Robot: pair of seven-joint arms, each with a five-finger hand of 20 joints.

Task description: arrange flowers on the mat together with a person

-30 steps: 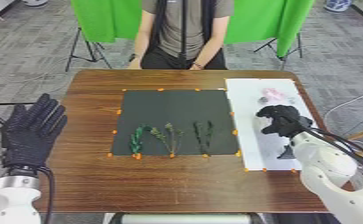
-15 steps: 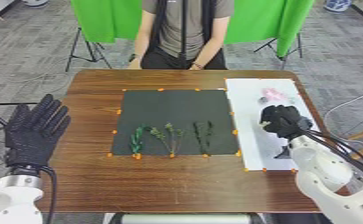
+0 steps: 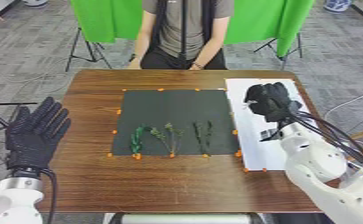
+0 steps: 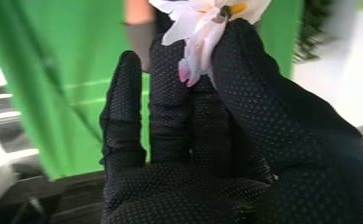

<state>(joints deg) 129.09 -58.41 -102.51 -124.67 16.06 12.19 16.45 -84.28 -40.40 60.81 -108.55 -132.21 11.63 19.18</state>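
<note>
My right hand (image 3: 272, 101) is above the far half of the white sheet (image 3: 264, 162), to the right of the dark mat (image 3: 164, 110). In the right wrist view, the thumb and fingers of my right hand (image 4: 200, 115) pinch a pale flower (image 4: 197, 25) with pink petal tips. Along the mat's near part lie a dark leafy sprig (image 3: 136, 141), a lighter branching sprig (image 3: 169, 138) and a pair of thin green stems (image 3: 203, 138). My left hand (image 3: 33, 139), fingers straight, stays beside the table's left edge.
Orange tape marks (image 3: 161, 90) edge the mat, and the brown table (image 3: 160, 185) extends around it. A small dark-and-white object (image 3: 268, 134) is mounted on my right wrist. Green cloth (image 3: 106, 20) hangs behind the table.
My right hand has moved toward the table's far side and slightly left, over where the pink flower lay, and has taken hold of it. The left hand has hardly moved.
</note>
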